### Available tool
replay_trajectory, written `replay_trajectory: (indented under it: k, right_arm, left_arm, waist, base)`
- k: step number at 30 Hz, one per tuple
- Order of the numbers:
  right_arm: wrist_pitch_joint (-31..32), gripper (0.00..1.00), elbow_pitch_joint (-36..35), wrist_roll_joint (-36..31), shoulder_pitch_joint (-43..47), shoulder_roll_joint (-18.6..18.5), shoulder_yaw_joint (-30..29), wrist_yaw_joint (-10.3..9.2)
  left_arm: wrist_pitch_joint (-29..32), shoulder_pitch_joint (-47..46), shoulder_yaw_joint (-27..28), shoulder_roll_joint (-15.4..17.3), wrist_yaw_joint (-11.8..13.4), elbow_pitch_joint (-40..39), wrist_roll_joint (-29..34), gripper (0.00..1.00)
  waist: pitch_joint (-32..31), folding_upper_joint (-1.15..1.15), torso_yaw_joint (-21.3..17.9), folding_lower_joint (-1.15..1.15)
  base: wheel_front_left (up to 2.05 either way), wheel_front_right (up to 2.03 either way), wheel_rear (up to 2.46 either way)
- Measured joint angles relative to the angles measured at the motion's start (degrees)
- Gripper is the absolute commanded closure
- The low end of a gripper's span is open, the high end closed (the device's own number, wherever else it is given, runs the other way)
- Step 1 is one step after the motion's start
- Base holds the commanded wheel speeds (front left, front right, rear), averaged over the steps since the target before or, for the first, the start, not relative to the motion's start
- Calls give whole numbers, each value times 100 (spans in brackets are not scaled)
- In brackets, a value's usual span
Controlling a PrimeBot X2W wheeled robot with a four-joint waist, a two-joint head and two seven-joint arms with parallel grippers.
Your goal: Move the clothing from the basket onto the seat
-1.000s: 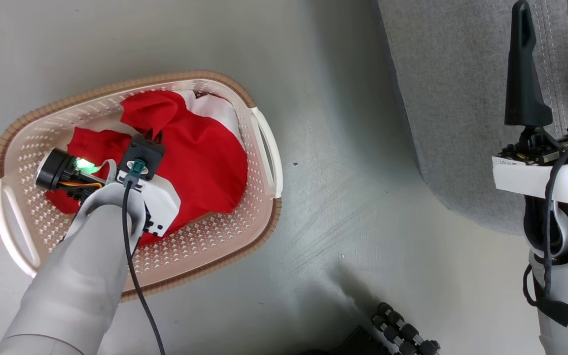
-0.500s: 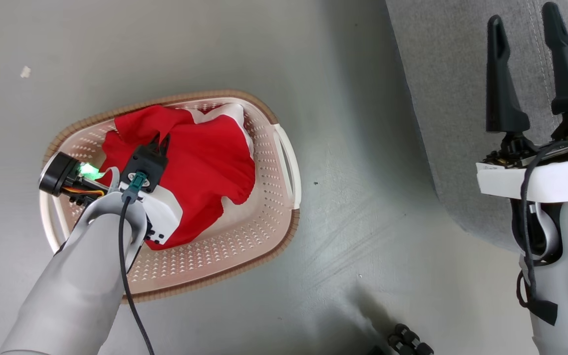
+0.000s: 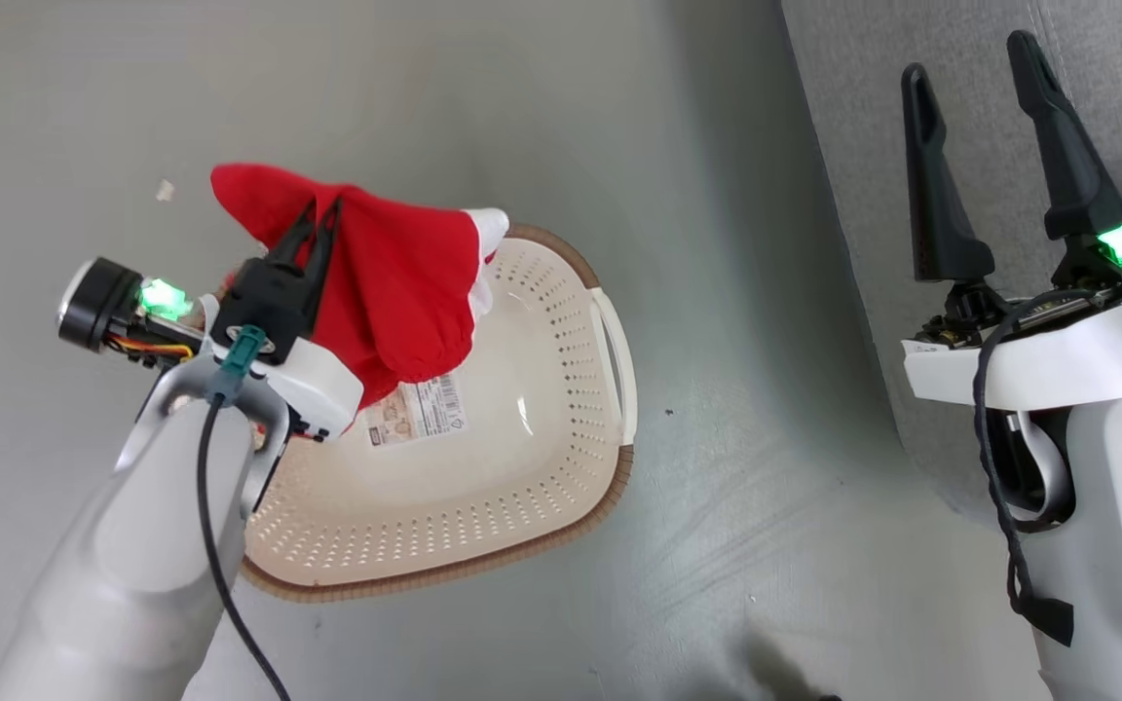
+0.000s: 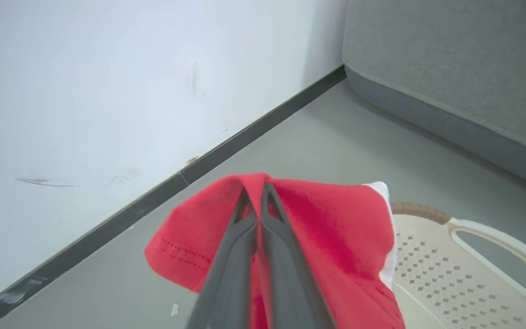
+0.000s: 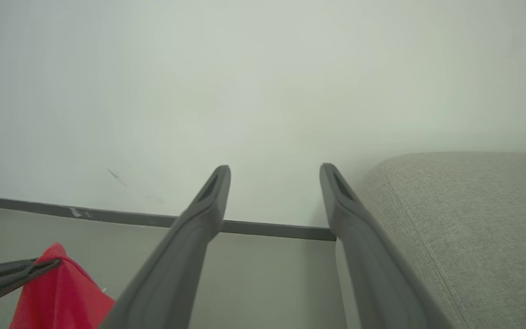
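Red clothing (image 3: 395, 282), soft, bunched, white-cuffed, pinched between the pressed-together fingers of the left gripper (image 3: 324, 206) above the cream perforated basket (image 3: 522, 487), showing a barcode sticker (image 3: 415, 414). Transfer step; next, likely a swing rightward to the grey woven seat (image 3: 843, 97). Fingers of the right gripper (image 3: 968, 56) spread, empty.

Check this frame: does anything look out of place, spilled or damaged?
Only a small pale scrap lies on the grey floor near the basket; it looks like stray litter. Nothing spilled or damaged.

Red, white-edged clothing (image 3: 395, 282) aloft above the cream, brown-rimmed basket (image 3: 483, 467); grey seat (image 3: 853, 97) well apart.
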Motion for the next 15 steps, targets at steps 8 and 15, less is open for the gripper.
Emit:
replay_trajectory:
  k: [8,15]
  right_arm:
    - [0,0,141,-86,7,-188,90,0]
    - [0,0,319,-151,55,-367,189,0]
  left_arm:
    - [-7,170,129,277,-35,-1109,-32,100]
    - [-8,319,304,513,-56,-1729,-85,100]
  waist:
    - [-366,0,198,0]
    - [-778,0,363,0]
  base:
    - [0,0,0]
    - [0,0,0]
